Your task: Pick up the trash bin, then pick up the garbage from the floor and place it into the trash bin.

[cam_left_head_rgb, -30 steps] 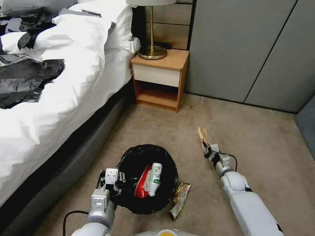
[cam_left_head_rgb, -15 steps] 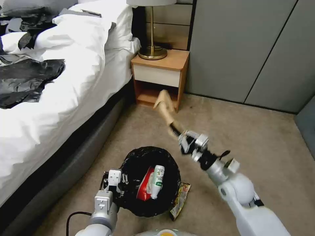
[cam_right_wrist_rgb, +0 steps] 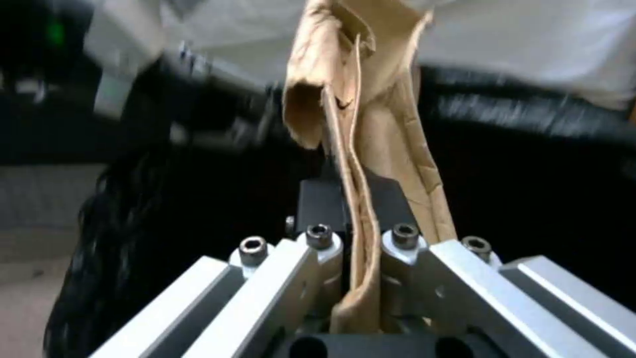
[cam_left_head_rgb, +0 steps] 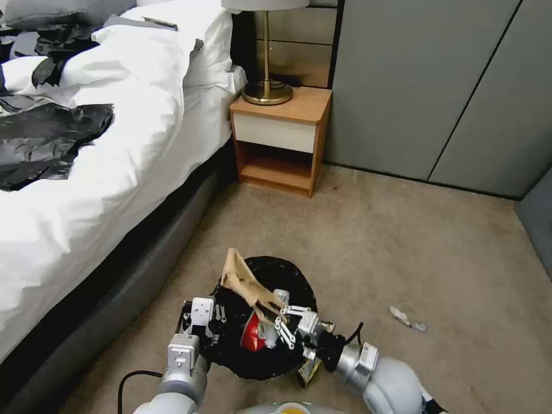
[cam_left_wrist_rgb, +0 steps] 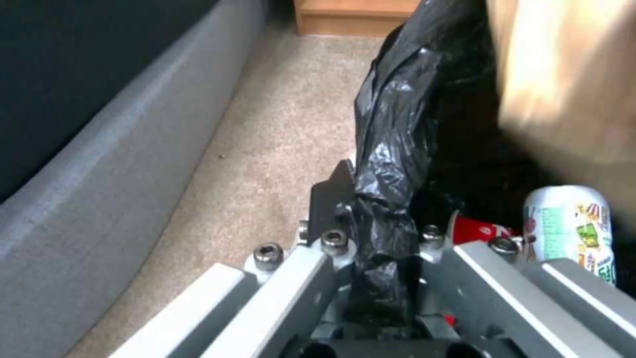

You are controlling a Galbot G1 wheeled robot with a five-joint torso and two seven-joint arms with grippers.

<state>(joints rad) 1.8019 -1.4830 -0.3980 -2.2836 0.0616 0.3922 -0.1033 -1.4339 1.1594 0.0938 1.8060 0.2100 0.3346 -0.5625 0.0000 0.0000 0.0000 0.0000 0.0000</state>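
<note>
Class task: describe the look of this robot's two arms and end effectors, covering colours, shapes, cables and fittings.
Both arms are smooth, rounded light-grey shells ending in silver metal wrist cylinders. The left end effector and right end effector have pale angular metal link bars joined by hex-socket bolts and black finger pads. A thin black cable loops beside each wrist.

Crinkly glossy black plastic bag [cam_left_head_rgb: 287, 276] lining the trash bin, creased matt brown paper [cam_left_head_rgb: 244, 284], glossy printed plastic bottle [cam_left_wrist_rgb: 573, 226], brushed silver metal tool [cam_right_wrist_rgb: 361, 233] with steel screws, short-pile matt beige carpet [cam_left_head_rgb: 402, 247], smooth wood-veneer nightstand [cam_left_head_rgb: 282, 135], polished brass lamp base [cam_left_head_rgb: 267, 92].
</note>
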